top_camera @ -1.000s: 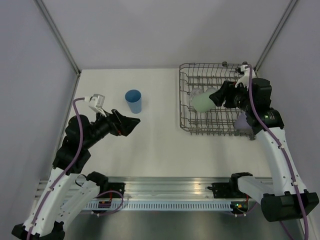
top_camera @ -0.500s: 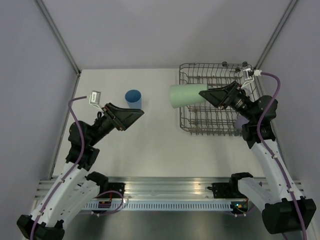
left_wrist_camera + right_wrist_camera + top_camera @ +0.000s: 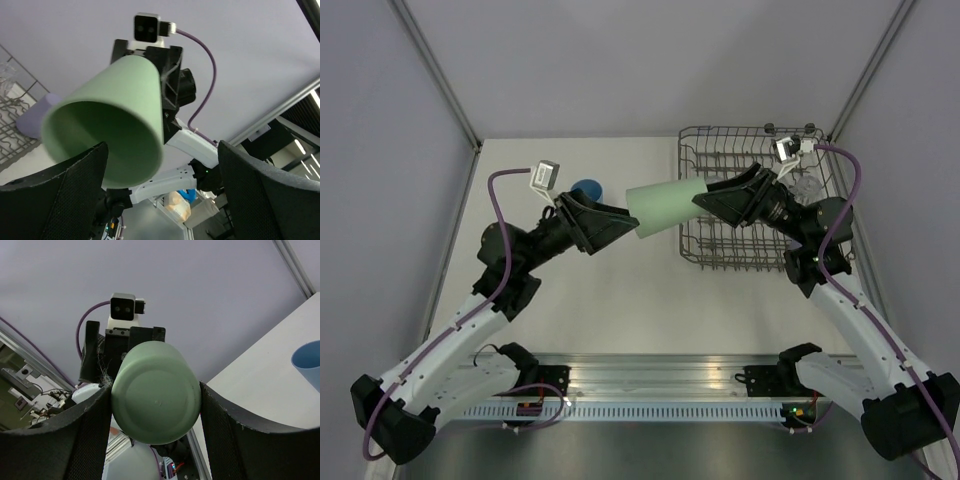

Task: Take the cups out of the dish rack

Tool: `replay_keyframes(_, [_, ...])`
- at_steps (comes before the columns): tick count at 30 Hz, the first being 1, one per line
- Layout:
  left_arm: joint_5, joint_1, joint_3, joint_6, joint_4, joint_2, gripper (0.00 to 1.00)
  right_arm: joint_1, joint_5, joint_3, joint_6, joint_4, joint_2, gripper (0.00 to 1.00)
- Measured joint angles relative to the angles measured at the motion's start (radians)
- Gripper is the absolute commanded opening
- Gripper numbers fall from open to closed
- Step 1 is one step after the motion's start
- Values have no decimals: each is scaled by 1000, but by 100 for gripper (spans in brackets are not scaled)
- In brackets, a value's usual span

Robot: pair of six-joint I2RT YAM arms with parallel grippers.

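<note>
My right gripper [image 3: 708,200] is shut on the base end of the pale green cup [image 3: 665,207], holding it level in the air left of the dish rack [image 3: 720,257]. Its mouth faces my left gripper [image 3: 626,222], which stands open with its fingers just at the rim. From the left wrist the green cup [image 3: 110,125] sits above the wide-apart fingers [image 3: 260,200]. From the right wrist its flat bottom [image 3: 156,392] fills the gap between the pads. A blue cup [image 3: 586,187] stands on the table behind the left gripper. A lavender cup [image 3: 36,117] lies by the rack wires [image 3: 15,102].
A clear glass [image 3: 807,187] sits in the rack's far right part, beside the right arm. The blue cup [image 3: 307,362] shows at the right wrist view's right edge. Grey walls close the table [image 3: 620,300] on three sides, and the arm bases line the near edge.
The right gripper lifted the green cup out of the rack and carried it left, turned level. The left gripper rose and swung right to meet the cup's mouth.
</note>
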Motion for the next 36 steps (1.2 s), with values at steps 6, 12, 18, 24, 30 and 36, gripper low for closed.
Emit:
replay_keyframes(6, [-4, -74, 49, 31, 42, 42, 57, 28, 12, 0, -19, 0, 10, 38])
replay_keyframes(12, [-31, -95, 50, 68, 19, 67, 12, 34, 13, 0, -31, -5, 8, 38])
replay_keyframes(18, [-56, -101, 50, 95, -15, 53, 2, 37, 10, 0, -41, -3, 8, 71])
replay_keyframes(24, [-91, -102, 119, 179, -174, 50, 2, 37, 97, 29, -223, -245, -19, 98])
replay_keyframes(30, [-200, -102, 289, 355, -456, 93, 2, 37, 362, 191, -518, -694, -55, 98])
replay_keyframes(36, [-338, -105, 592, 564, -772, 283, 2, 36, 588, 234, -678, -981, -113, 98])
